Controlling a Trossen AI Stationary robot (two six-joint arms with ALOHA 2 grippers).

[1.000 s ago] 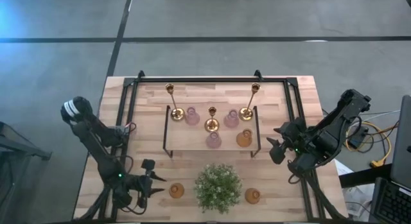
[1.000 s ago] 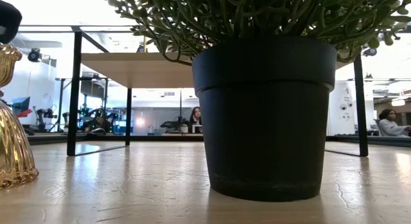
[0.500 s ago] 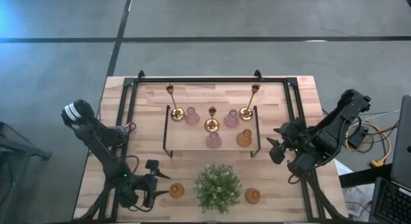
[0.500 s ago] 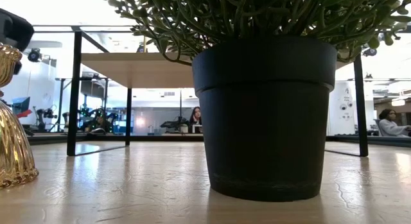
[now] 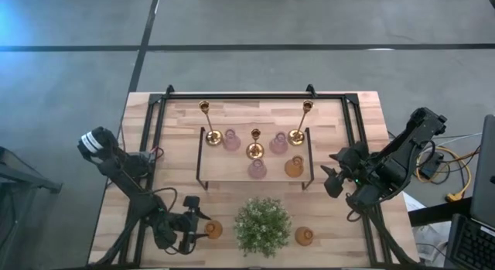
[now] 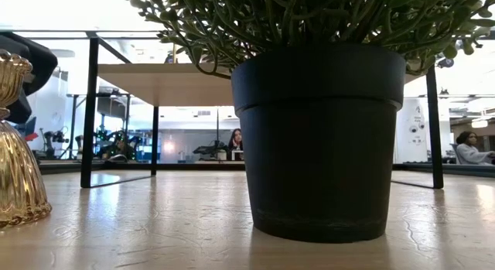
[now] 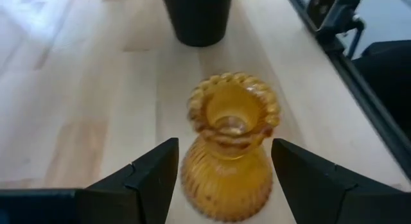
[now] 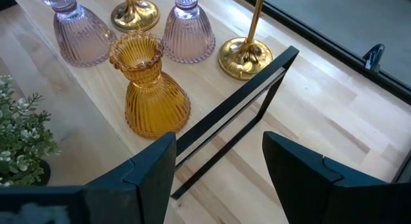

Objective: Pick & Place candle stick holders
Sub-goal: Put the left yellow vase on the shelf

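An amber glass candle stick holder (image 5: 213, 230) stands upright on its base near the table's front edge, left of the plant. It also shows in the left wrist view (image 7: 228, 147) and the low view (image 6: 15, 146). My left gripper (image 5: 198, 226) comes at it slanting down from the table's left, open, one finger close on each side of the holder's belly (image 7: 225, 185), with no touch showing. My right gripper (image 5: 331, 181) hangs open above the table's right part, right of the shelf. Brass sticks (image 5: 255, 145), pink holders (image 5: 231, 140) and one amber holder (image 8: 149, 89) stand on the shelf.
A bushy plant in a black pot (image 5: 263, 223) stands at front centre, close to the right of the amber holder. Another amber holder (image 5: 305, 237) stands right of the plant. A black-framed low shelf (image 5: 203, 158) fills the table's middle. People sit in the room beyond.
My left gripper has moved toward the table's right edge and a little down, closing in on the amber holder until its fingers flank it. The holder has shifted slightly to the right. My right arm has kept still.
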